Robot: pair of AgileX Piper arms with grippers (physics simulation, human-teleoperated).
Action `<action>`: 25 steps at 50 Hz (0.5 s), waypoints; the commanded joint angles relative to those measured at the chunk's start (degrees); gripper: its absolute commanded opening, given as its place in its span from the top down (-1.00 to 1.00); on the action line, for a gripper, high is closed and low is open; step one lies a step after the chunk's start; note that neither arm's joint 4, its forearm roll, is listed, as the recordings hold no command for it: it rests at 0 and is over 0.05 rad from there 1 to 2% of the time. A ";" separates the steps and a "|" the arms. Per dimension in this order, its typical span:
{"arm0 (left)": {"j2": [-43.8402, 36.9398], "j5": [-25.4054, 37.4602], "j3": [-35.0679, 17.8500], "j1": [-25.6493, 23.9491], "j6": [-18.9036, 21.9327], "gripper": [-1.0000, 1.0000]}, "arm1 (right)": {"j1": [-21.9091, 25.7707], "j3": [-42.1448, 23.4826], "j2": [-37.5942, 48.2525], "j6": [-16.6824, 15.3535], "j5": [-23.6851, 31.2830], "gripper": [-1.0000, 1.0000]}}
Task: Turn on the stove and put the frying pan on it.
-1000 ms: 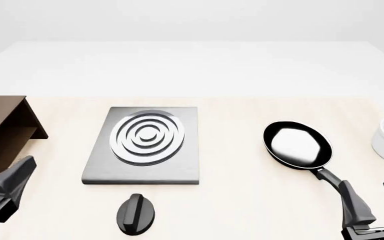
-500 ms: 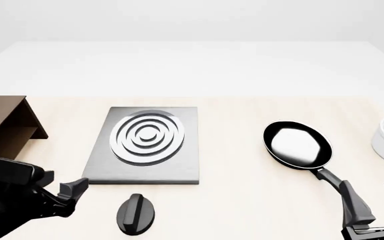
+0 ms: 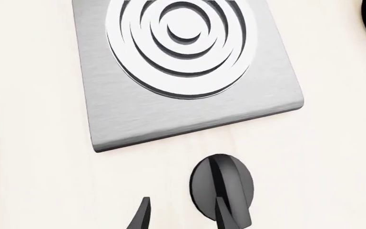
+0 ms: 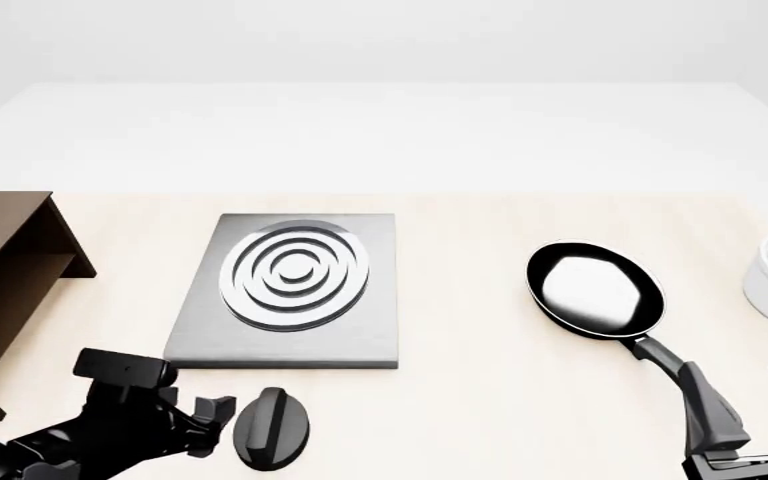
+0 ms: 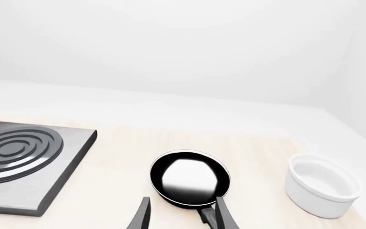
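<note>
The black oval stove knob lies on the pale desk just beside the left tool, off one fingertip, its ridge pointing toward the flat grey metal stove plate beyond; the left tool stands narrowly parted and empty.

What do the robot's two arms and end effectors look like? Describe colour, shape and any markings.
Both are matte black throughout. The left end effector ends a chunky, angular arm with blocky housings. The right end effector has two long, flat, tapering fingers on a crossbar. No cables, labels or markings show.
</note>
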State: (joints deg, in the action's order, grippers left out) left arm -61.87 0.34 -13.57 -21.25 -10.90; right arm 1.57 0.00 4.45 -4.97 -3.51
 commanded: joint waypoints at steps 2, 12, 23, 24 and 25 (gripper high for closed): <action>-10.39 -20.78 12.68 -0.92 -5.20 -1.00 | -1.61 -0.02 -4.33 0.78 3.92 -1.00; -19.65 -32.01 13.56 -18.38 -27.19 -1.00 | -1.70 -0.01 -4.14 0.60 3.78 -1.00; -23.61 -43.80 13.57 -30.65 -45.37 -1.00 | -1.74 -0.01 -3.66 0.31 3.32 -1.00; -21.21 -41.51 13.57 -30.68 -45.34 -1.00 | -1.73 -0.01 -3.59 0.33 3.26 -1.00; -20.81 -41.61 13.57 -31.45 -46.41 -1.00 | -1.76 -0.01 -3.46 0.32 3.17 -1.00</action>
State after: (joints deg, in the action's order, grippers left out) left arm -77.65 -23.61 -6.37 -39.92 -36.45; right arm 1.64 0.00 4.77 -5.54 -3.81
